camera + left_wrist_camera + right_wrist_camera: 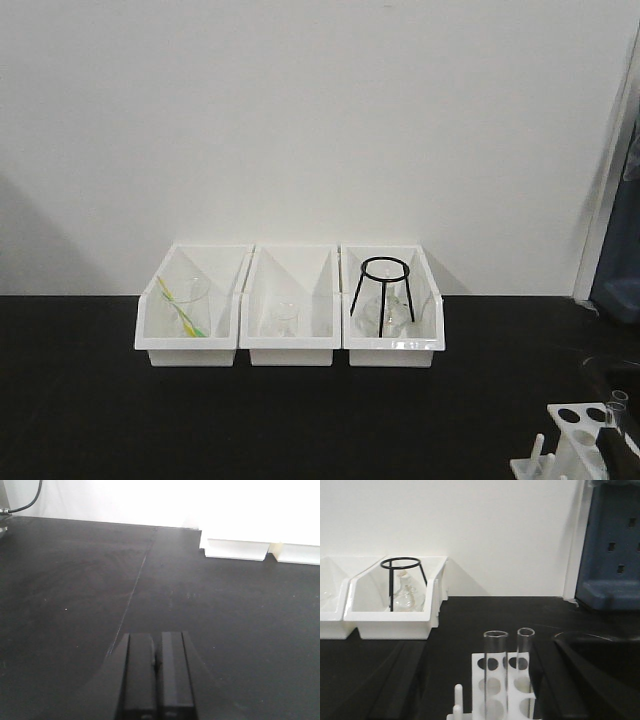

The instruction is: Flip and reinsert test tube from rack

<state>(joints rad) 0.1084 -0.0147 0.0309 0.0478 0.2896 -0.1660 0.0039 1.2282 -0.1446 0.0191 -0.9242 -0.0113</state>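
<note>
Where the black tabletop (300, 400) reaches its front edge near the right corner, a small white plastic rack (477, 677) with round holes in its top plate holds 2 slender clear glass tubes. Both stand upright, long axis vertical, open rims pointing up. The nearer test tube (495, 672) and the farther test tube (525, 650) sit in neighbouring holes, apart from each other (each rises well above the plate). The left gripper (156, 680) hangs over bare tabletop with its 2 black fingers pressed together, holding nothing. The right gripper (590, 680) shows only as a dark blurred mass just beside the rack and the farther test tube. Whether its jaws are apart or together cannot be told.
</note>
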